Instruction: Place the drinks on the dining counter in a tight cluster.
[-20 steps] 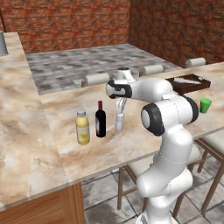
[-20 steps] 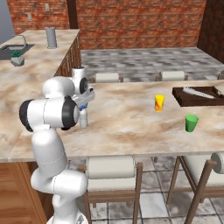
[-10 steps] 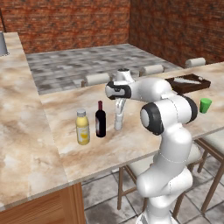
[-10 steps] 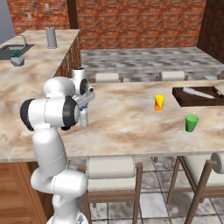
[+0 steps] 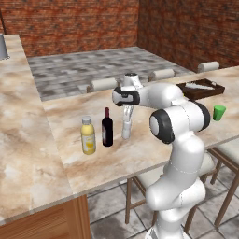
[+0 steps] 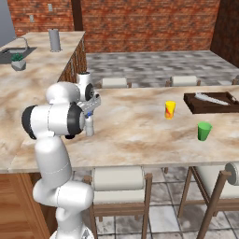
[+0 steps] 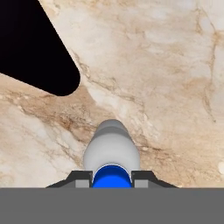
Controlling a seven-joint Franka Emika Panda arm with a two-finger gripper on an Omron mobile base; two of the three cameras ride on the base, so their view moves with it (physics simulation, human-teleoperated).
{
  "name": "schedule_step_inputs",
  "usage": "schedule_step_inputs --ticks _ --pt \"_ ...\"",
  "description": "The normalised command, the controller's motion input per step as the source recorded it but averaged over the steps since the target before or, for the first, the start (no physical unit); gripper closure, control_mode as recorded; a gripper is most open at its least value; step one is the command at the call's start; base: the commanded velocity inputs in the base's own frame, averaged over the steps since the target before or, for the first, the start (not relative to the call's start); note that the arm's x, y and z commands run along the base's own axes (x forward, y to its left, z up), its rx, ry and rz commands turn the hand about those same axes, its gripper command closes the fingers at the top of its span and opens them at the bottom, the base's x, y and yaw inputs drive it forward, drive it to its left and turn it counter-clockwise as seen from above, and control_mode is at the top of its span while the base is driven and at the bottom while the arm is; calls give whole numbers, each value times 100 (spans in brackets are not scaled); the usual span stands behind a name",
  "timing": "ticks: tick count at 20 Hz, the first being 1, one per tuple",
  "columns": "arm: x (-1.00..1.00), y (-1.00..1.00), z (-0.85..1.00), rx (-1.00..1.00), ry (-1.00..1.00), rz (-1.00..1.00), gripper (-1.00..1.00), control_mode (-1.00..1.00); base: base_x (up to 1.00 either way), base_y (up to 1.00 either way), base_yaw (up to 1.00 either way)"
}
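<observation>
Marbled beige stone makes up the dining surface (image 5: 154, 144), and all three drinks now stand on its left part. Compared with a second ago almost nothing has moved: the arm keeps the same pose and the white bottle (image 5: 126, 129) sits upright in the same spot, just right of the wine bottle (image 5: 107, 128). That suggests the carrying is over and the bottle's base is resting on the stone, though contact is hard to confirm. In the hand view the pincer (image 7: 112, 180) remains closed on the white bottle, its fingertips (image 7: 142, 178) pressed to either side of the blue cap (image 7: 111, 177). The juice bottle (image 5: 87, 136) stands just left of the wine bottle. Judged from this, the cluster looks formed, and letting go and lifting clear is what remains.
</observation>
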Motion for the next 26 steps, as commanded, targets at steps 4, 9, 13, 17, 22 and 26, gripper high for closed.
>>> schedule_step_inputs --ticks 4,9,13,17,22,26 --pt "1 16 -11 0 -1 5 100 -100 0 0 0" --pt "0 16 -15 0 0 4 100 -100 0 0 0" --pt "0 3 -19 0 0 2 100 -100 0 0 0" --pt "0 0 -21 0 0 0 100 -100 0 0 0" --pt "0 0 -8 0 0 0 100 -100 0 0 0" --pt "0 0 0 0 0 0 100 -100 0 0 0"
